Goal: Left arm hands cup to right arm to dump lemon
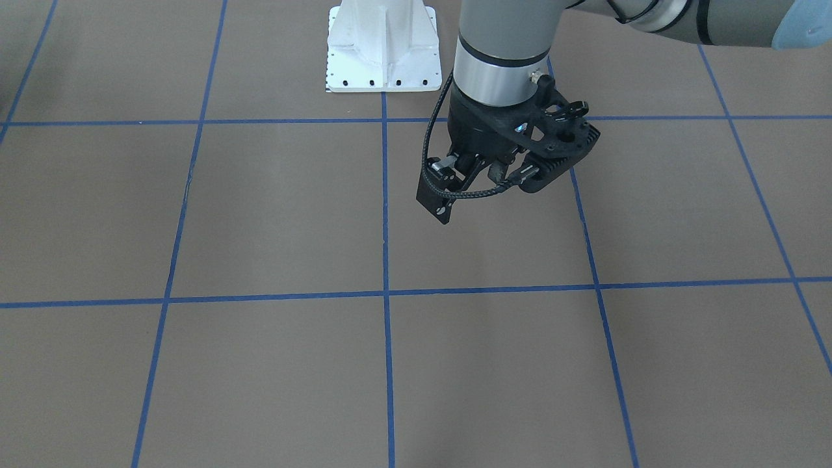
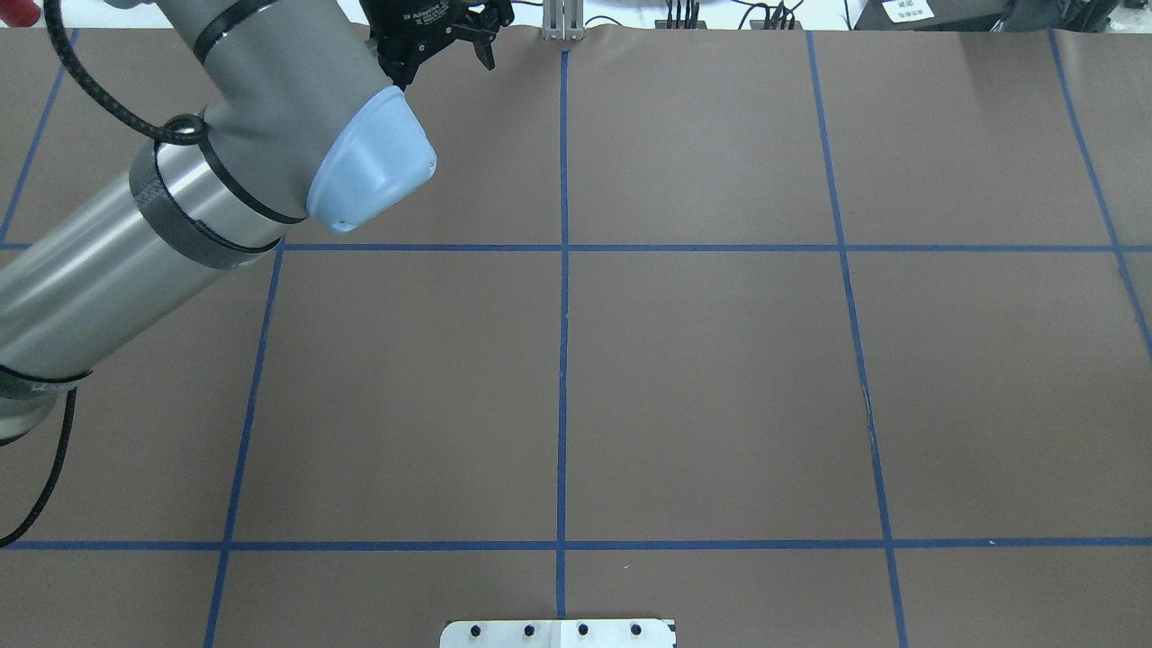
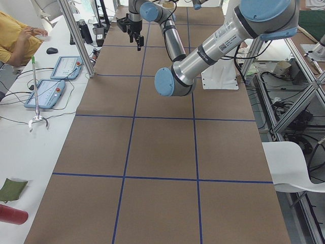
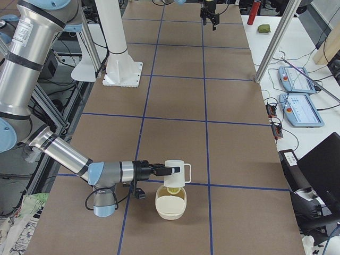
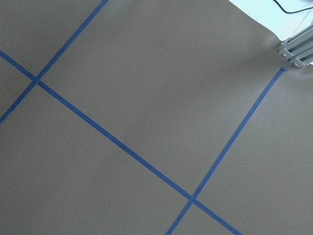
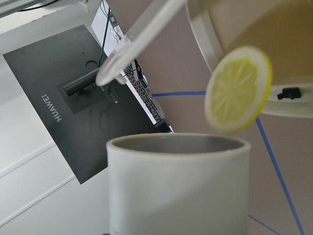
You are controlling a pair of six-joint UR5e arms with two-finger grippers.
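The right pincer reaches out level over the near end of the brown surface, with the white cup at its tip, clear of the surface. Only the side view shows this pincer, and it is closed on the cup. The cup is turned mouth-down over a cream bowl that stands on the surface just below it, with the handle pointing away from the arm.

The lemon slice is out of the cup - it sits between the cup's mouth and the bowl's opening. In the right wrist view it shows as a round yellow disc with pale segments, overlapping the bowl's rim, and the cup's grey inside faces it. Whether the slice touches the bowl cannot be made out. A dark monitor stands off to one side in that view.

The left pincer is well apart from all this, at the far edge of the surface. It hangs fingers-down above the blue tape lines - spread wide and holding nothing. Its wrist camera sees mostly brown surface and crossing tape.
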